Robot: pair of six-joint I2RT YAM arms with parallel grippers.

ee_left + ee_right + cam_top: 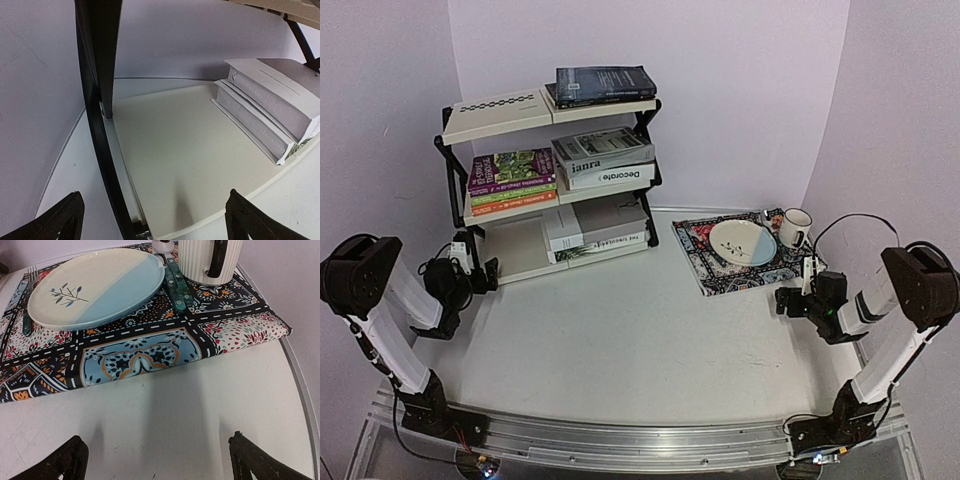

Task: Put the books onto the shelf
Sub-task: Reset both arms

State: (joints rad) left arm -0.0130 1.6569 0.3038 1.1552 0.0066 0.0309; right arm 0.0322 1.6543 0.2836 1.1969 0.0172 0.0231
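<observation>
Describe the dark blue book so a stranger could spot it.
Start at the three-tier shelf by the back wall. On the right half of its top board lies the dark blue book, flat. It sits higher than every other book.

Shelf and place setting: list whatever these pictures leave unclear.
- Top external: spine titles of the colourful paperbacks are too small to read.
- Left wrist: the shelf above its bottom tier is mostly cut off by the top edge.
- Right wrist: the ribbed mug loses its rim to the top edge.
</observation>
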